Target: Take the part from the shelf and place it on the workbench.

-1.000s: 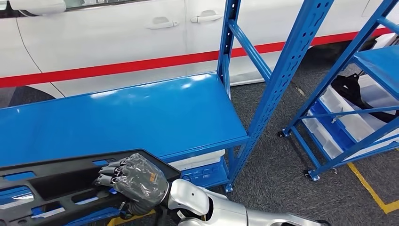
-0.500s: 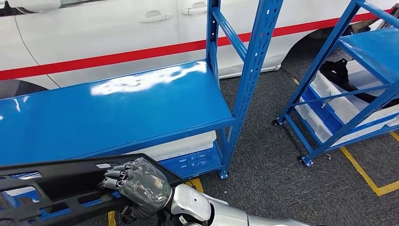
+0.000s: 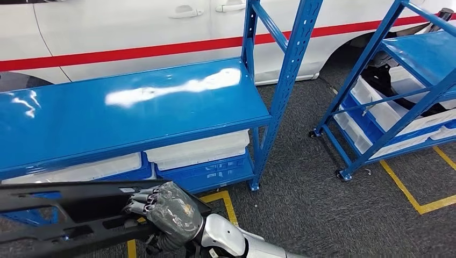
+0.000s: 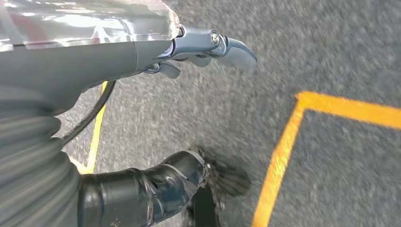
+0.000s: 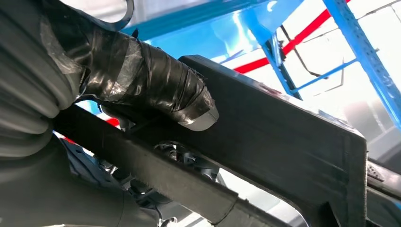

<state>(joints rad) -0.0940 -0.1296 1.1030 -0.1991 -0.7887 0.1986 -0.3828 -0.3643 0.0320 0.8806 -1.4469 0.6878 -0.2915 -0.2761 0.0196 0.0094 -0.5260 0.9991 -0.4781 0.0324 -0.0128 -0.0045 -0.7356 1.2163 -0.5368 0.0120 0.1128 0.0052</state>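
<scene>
The right hand (image 3: 171, 212), low in the head view at about six o'clock, grips a long black plastic part (image 3: 64, 215), fingers curled over its upper edge. In the right wrist view the taped thumb (image 5: 156, 90) presses against the part's flat face (image 5: 283, 142). The part runs out toward nine o'clock, past the picture's edge. At twelve o'clock stands a blue shelf (image 3: 129, 107) with a bare top; its front edge lies just beyond the part. White bins (image 3: 199, 148) sit beneath. Grey carpet (image 3: 301, 199) opens toward three o'clock, with a second blue rack (image 3: 398, 102) at two o'clock. The left hand (image 4: 203, 47) hangs over the floor, fingers apart, holding nothing.
</scene>
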